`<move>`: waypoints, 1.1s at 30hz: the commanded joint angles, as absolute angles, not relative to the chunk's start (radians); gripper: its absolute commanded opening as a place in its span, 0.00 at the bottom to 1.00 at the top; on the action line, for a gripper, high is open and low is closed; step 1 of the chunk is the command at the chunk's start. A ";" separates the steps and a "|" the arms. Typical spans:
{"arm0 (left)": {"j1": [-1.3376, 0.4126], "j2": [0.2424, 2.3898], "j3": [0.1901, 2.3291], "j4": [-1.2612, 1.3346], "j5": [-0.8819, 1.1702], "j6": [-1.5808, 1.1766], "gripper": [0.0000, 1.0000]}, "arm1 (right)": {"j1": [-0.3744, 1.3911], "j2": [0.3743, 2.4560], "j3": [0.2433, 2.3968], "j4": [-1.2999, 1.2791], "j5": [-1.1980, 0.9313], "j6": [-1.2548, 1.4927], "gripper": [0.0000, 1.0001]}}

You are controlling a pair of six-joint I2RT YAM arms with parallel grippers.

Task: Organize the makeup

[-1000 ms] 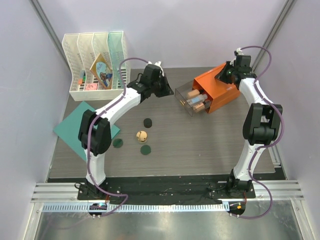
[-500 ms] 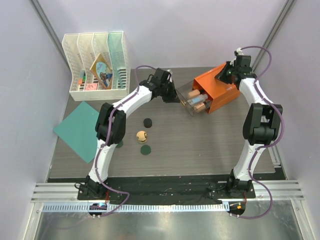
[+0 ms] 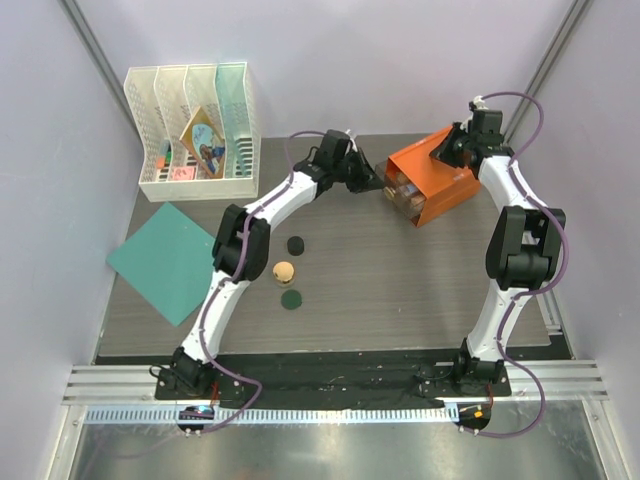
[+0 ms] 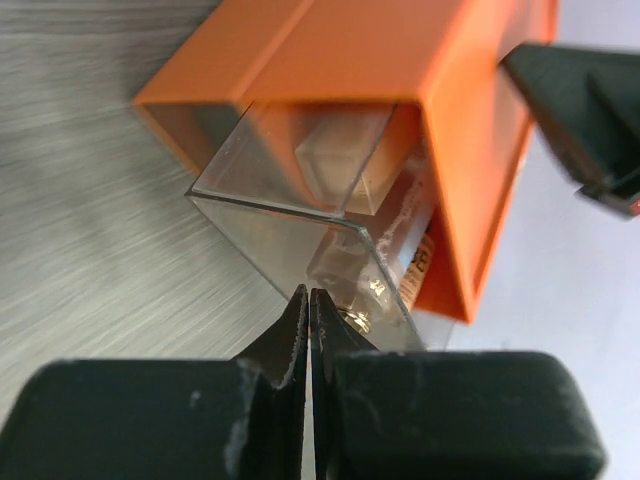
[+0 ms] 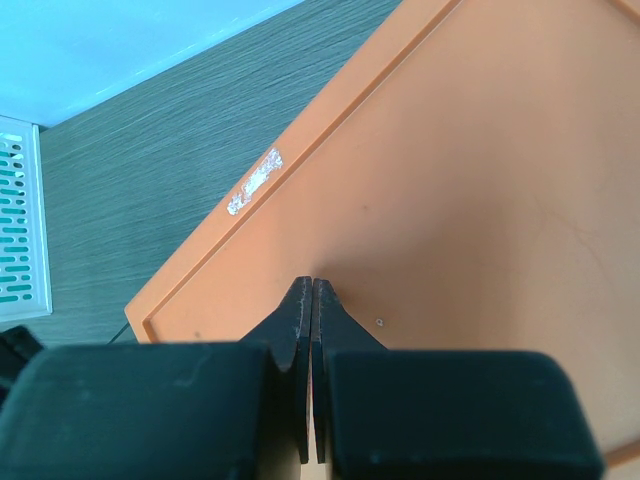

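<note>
Left fingers [image 4: 288, 338] were shut together, tips against the clear drawer [image 4: 285, 215] of the orange box [image 3: 440, 180] near the tabletop's [image 3: 400, 290] far right corner. Right fingers [image 5: 296, 312] were shut together, pressed on the box top. Some makeup [image 3: 399, 190] was seen inside the drawer. Black jar [image 3: 295, 244], tan compact [image 3: 284, 271] and green disc [image 3: 291, 298] were left mid-tabletop.

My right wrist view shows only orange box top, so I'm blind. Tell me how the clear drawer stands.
Observer: The clear plastic drawer sticks partly out of the orange drawer box.
Operator: Report the left gripper.
Observer: The left gripper is shut, tips at the drawer's front wall.
Operator: List makeup outside the box.
Observer: A black round jar, a tan round compact and one dark-green disc lie on the grey table.
</note>
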State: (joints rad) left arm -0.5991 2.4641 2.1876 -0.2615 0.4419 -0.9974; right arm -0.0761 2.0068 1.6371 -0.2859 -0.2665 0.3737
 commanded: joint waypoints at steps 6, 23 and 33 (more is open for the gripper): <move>-0.649 2.631 2.370 0.046 0.588 -1.264 0.00 | -0.080 2.201 1.517 -0.641 -0.143 0.316 0.01; -0.603 2.500 2.106 0.049 0.575 -1.249 0.11 | -0.080 2.194 1.513 -0.641 -0.141 0.318 0.01; -0.604 2.534 2.126 0.018 0.557 -1.233 0.17 | -0.080 2.192 1.509 -0.641 -0.140 0.314 0.01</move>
State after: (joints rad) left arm -0.6064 2.5843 2.1029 0.0166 0.5461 -1.2499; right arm -0.0792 2.0071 1.6371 -0.2848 -0.2752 0.3752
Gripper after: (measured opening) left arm 0.135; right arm 0.015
